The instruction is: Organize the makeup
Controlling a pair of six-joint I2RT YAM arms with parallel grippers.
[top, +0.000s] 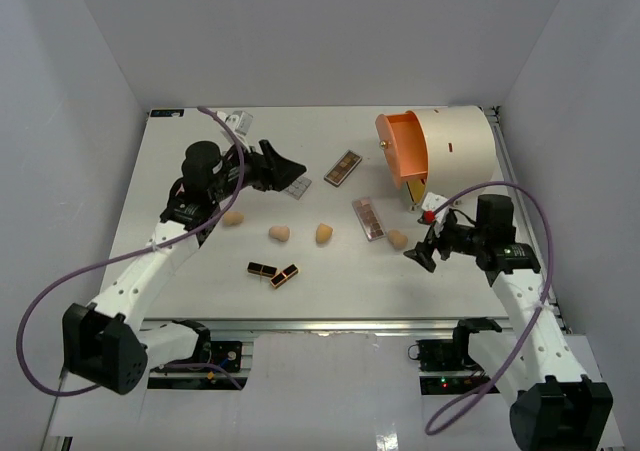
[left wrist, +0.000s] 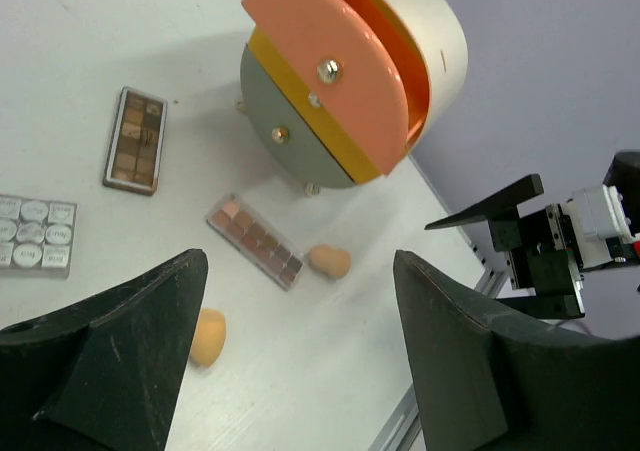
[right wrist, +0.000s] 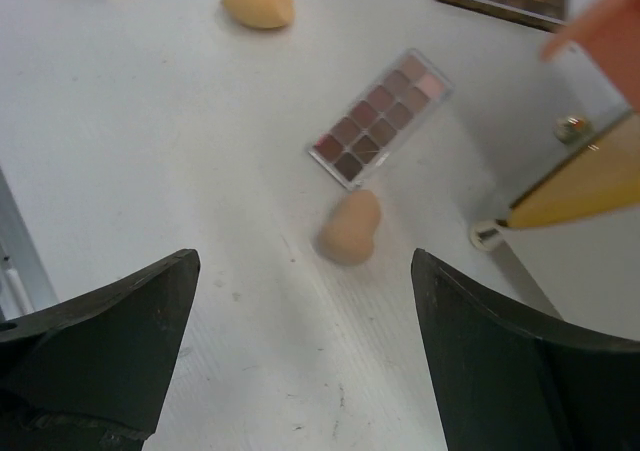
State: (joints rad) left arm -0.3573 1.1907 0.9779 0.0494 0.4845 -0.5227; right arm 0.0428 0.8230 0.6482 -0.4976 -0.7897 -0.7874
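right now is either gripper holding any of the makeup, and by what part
Nothing is held. The left gripper and the right gripper both stand open and empty; a peach sponge lies ahead of the right one, untouched.

Makeup lies spread over the table (top: pixel 180 271), with a big round box (top: pixel 455 151) at the back right.

Four sponges sit in a row across the middle: the left sponge (top: pixel 233 217), the second sponge (top: pixel 279 233), the third sponge (top: pixel 324 233) and, further off, the right sponge (top: pixel 398 239). The near palette (top: pixel 369 218) lies between the last two, a little behind them. The far palette (top: pixel 343 167) lies behind it, to the left of the box. The small square palette (top: pixel 297 187) is further left, just beside the left gripper (top: pixel 288 169). Two lipstick tubes, one (top: pixel 262 269) beside the other (top: pixel 284 276), lie close together in front of the second sponge. The right gripper (top: pixel 422 249) is just right of the right sponge.
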